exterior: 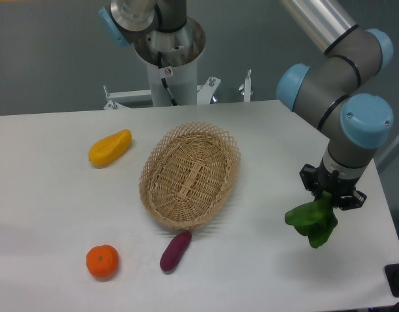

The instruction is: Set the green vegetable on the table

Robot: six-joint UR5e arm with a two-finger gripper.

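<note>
Green vegetable (312,221) dangles from the gripper (331,193), jaws clamped on its top (leaves drooping), over the table (264,260), right of the basket (190,174).

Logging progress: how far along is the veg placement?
Done: the vegetable is out of the basket, which is empty. In hand: the gripper holds it by the stalk end over the right side of the table, leaves hanging down. Left: lower, release, retreat. The leaves do not touch the table yet.
</note>
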